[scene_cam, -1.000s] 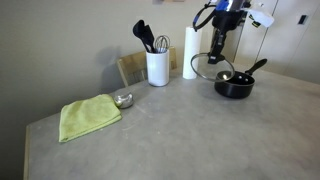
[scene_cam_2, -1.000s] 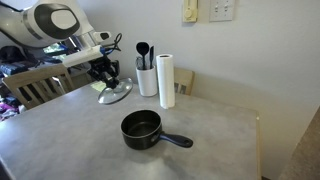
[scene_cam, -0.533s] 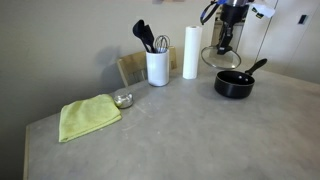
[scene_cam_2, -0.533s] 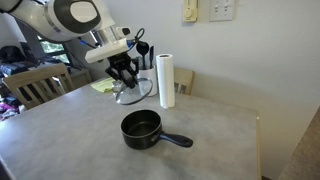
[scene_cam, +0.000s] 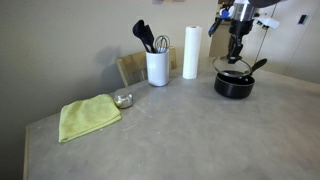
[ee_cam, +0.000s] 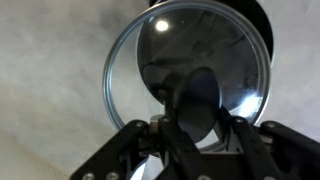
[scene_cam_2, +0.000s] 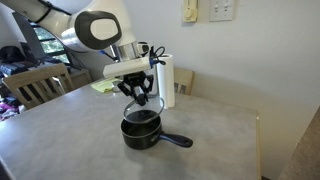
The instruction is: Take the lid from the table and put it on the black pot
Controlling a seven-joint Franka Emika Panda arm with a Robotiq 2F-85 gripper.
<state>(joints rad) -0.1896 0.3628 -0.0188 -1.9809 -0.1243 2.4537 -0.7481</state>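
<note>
We judge the task to be well past its midpoint. The round, flat glass lid with a metal rim [ee_cam: 165, 55] is off the large grey stone-look table [scene_cam: 170, 135] and hangs in the air directly over the small black pot with the long straight handle [scene_cam_2: 141, 134]. So the pick-up is done. What is left is to lower the lid, seat it on the rim and let go.

The Robotiq gripper [scene_cam_2: 140, 96] points straight down. In the wrist view its two fingers [ee_cam: 236, 128] are pressed in against the lid's dark centre knob [ee_cam: 200, 95], so we read it as clamped on the knob. In both exterior views the lid sits just above the pot's mouth. It looks slightly tilted, with a thin gap under it, and we cannot tell for certain whether any edge already touches the rim. From the wrist view we cannot tell how well the lid is centred over the pot, so the descent may need a small correction.

Away from the pot stand a white cylindrical utensil holder with black utensils [scene_cam: 157, 68] and an upright white paper towel roll [scene_cam: 190, 52]. A small metal bowl [scene_cam: 123, 99] rests just beside a folded yellow-green cloth [scene_cam: 88, 117].

As for writing, we find no brand, label or text legible on the lid, the pot, the arm or the pale wall plates [scene_cam_2: 220, 10]. Everything is too small or too plain.
</note>
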